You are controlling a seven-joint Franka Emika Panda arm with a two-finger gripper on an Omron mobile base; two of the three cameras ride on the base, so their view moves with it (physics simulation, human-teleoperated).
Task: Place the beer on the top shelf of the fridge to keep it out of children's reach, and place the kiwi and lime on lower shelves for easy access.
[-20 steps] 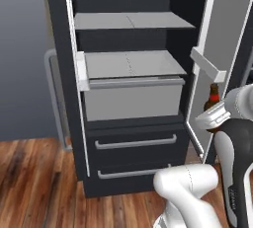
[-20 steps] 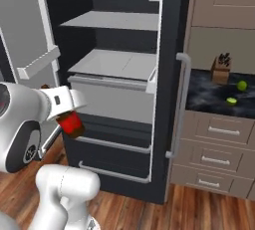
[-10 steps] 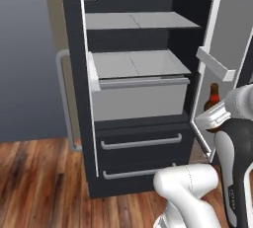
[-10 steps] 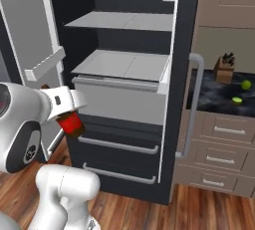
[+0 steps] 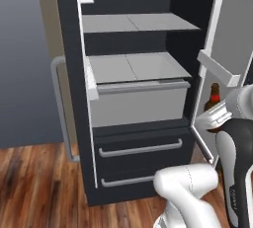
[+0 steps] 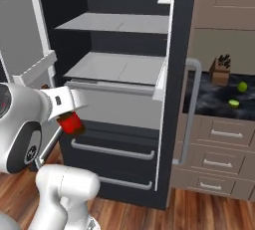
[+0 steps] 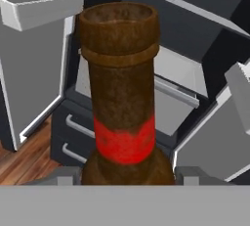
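Observation:
My gripper (image 6: 68, 116) is shut on the beer (image 6: 70, 123), low in front of the open fridge (image 6: 180, 45). In the left base view the beer's brown neck (image 5: 214, 95) rises behind my gripper (image 5: 215, 116), close to the right door. In the hand view the bottle (image 7: 123, 98) stands upright between the fingertips (image 7: 57, 176). The top shelf (image 5: 133, 22) is a bare grey slab, high above the bottle. One of the lower shelves (image 5: 136, 66) sits over a grey drawer front (image 5: 141, 104). The lime (image 6: 242, 86) and the kiwi (image 6: 233, 103) lie on the dark counter to the right.
The fridge doors stand open on both sides, with white door bins (image 5: 220, 70) near my hand and the left door's bins (image 6: 34, 68). A grey bar handle (image 6: 189, 109) juts from the right door. A knife block (image 6: 219, 70) stands behind the fruit. Taupe drawers (image 6: 219, 149) sit under the counter.
The whole picture has shifted and grown a little, so the base has driven nearer the fridge. The gripper keeps the beer in the same place relative to the base.

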